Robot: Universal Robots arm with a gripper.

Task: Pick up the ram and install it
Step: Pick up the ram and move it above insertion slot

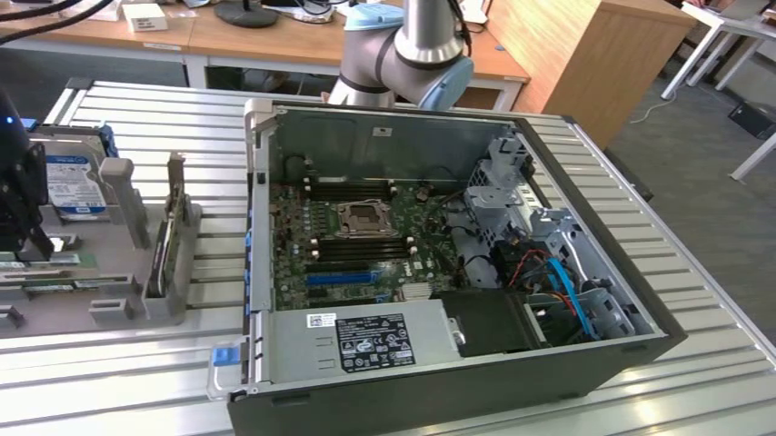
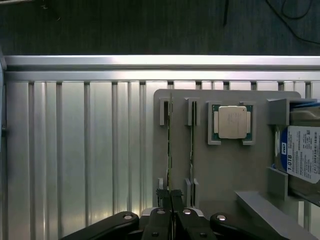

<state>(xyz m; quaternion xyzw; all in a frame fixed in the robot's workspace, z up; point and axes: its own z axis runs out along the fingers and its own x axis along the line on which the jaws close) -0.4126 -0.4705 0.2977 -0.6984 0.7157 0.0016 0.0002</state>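
The hand point(image 2: 171, 196) is nearest the wrist camera. Its black fingers point(image 2: 163, 196) are pinched almost together on the near end of the ram point(image 2: 170, 145). The ram is a thin green stick held on edge above the grey holder point(image 2: 225, 170). A second stick point(image 2: 192, 140) stands just beside it in a slot, parallel. Further along the holder, a chip point(image 2: 232, 122) lies in a square recess, and a drive point(image 2: 304, 155) with a blue-white label sits at the edge. The holder rests on the desk point(image 2: 75, 150), whose ribbed aluminium slats run to a bright rail at the far side. Past the rail is a dark floor point(image 2: 150, 25).

In the exterior view the holder sits at the desk's left end with a card point(image 1: 176, 232) upright in it. The open case point(image 1: 424, 413) lies just beside it, to the view's right. Nearest inside the case is the silver power supply point(image 1: 363, 341), then the green board point(image 1: 363, 245). Behind the case rises the arm point(image 1: 412, 54). Beyond it are wooden desks point(image 1: 243, 41) and a cabinet point(image 1: 582, 54).
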